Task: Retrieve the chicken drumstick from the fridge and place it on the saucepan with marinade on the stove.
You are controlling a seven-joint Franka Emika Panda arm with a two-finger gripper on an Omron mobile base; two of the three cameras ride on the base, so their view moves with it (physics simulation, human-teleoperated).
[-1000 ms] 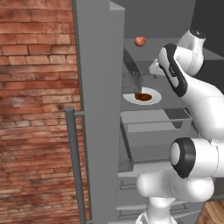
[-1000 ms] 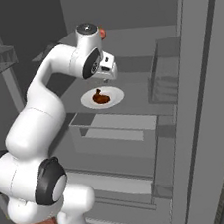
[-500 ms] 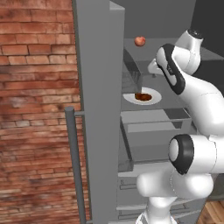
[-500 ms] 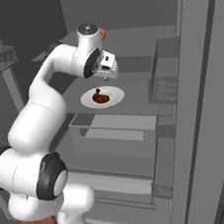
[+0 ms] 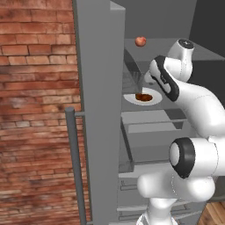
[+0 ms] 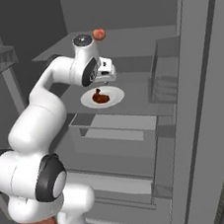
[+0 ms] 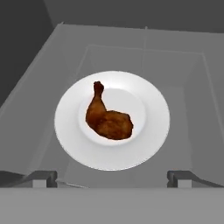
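The chicken drumstick is reddish-brown and glossy and lies in the middle of a round white plate on a shelf of the open fridge. Both base views show it there, drumstick on plate. My gripper hangs just above the plate's near side. It is open, its fingertips spread wide, nothing between them. The saucepan and the stove are out of view.
A small red apple sits on the shelf above, at the back. The left fridge door with its bar handle stands open beside a brick wall. Door bins flank the shelf on the right; drawers lie below.
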